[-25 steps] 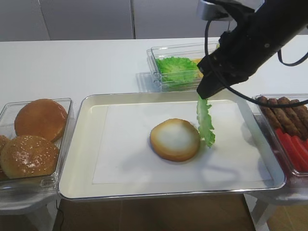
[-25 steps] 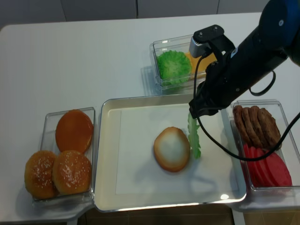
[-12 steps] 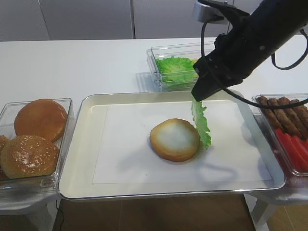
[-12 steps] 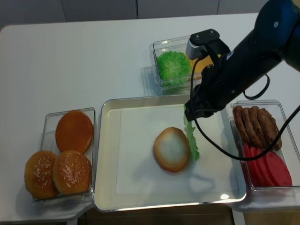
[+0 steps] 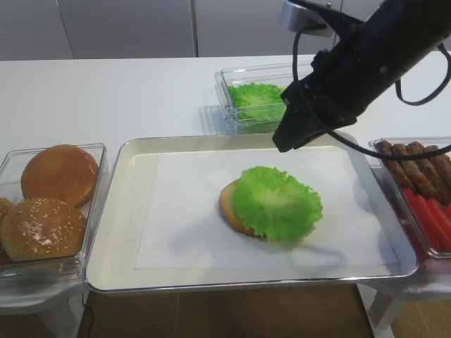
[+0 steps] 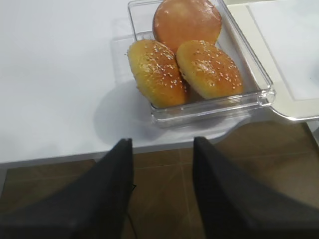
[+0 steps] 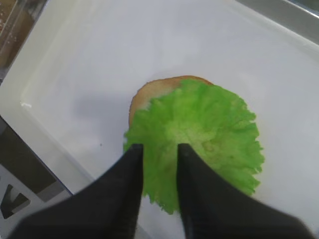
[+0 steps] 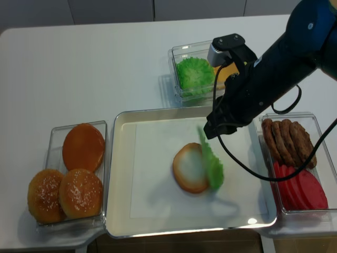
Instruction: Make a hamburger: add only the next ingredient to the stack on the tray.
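The lettuce leaf [image 5: 276, 202] lies flat over the bun bottom [image 5: 227, 201] on the paper-lined silver tray [image 5: 127, 211], shifted toward the right so the bun's left rim shows. In the right wrist view the lettuce [image 7: 204, 124] covers most of the bun [image 7: 149, 94]. My right gripper [image 7: 158, 147] hovers above it, open, with nothing between its fingers; from outside the right gripper [image 5: 285, 141] hangs over the tray's back edge. In the realsense view the leaf [image 8: 211, 162] looks blurred. My left gripper [image 6: 162, 142] is open and empty, off the table's front edge.
A clear tub [image 5: 255, 98] with more lettuce and yellow cheese stands behind the tray. A tub of domed bun tops [image 5: 49, 197] sits to the left, and a tub with patties and red slices [image 5: 423, 183] to the right.
My right gripper opened and let go of the lettuce leaf. The leaf, which hung upright beside the bun, dropped flat onto it.
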{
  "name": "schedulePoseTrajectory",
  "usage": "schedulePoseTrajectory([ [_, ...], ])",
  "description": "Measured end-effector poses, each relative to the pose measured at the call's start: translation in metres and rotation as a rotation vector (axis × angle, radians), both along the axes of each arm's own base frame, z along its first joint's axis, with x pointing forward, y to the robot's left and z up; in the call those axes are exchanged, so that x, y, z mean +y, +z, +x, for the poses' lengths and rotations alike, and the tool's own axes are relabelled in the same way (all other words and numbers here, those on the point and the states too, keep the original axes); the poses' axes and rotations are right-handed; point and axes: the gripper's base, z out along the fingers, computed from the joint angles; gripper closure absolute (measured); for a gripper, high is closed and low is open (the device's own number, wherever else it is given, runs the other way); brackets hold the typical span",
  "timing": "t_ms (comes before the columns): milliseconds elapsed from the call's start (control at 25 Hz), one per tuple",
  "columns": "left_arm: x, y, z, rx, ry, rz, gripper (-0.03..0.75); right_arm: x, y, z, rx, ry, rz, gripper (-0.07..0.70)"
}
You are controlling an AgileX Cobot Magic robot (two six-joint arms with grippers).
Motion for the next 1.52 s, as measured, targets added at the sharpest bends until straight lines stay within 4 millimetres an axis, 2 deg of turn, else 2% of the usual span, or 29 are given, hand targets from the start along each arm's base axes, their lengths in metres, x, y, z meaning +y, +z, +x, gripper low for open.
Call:
schedulePoseTrajectory([
  [200,0.0,0.0,0.0,0.0,0.0,0.0,0.414,0.0,0.0,-0.002,0.018,0.011,0.003,0.255],
  [320,0.0,0.0,0.0,0.0,0.0,0.0,0.414,0.0,0.0,-0.002,0.019,0.012,0.003,0.187],
  [600,0.0,0.0,0.0,0.0,0.0,0.0,0.414,-0.007,-0.003,-0.002,0.035,-0.039,-0.081,0.167],
  [760,0.0,0.0,0.0,0.0,0.0,0.0,0.414,-0.019,0.006,-0.006,0.019,-0.086,-0.14,0.194],
  [920,0.0,0.0,0.0,0.0,0.0,0.0,0.414,-0.049,0.018,-0.006,0.032,-0.194,-0.154,0.21],
  [1040,0.0,0.0,0.0,0.0,0.0,0.0,0.414,-0.085,0.031,-0.015,0.015,-0.348,-0.158,0.211],
  [1080,0.0,0.0,0.0,0.0,0.0,0.0,0.414,-0.085,0.031,-0.015,0.015,-0.348,-0.158,0.211],
  [1240,0.0,0.0,0.0,0.0,0.0,0.0,0.414,-0.108,0.033,-0.042,-0.002,-0.44,-0.207,0.213],
  [1520,0.0,0.0,0.0,0.0,0.0,0.0,0.414,-0.117,0.035,-0.108,-0.055,-0.499,-0.226,0.213],
])
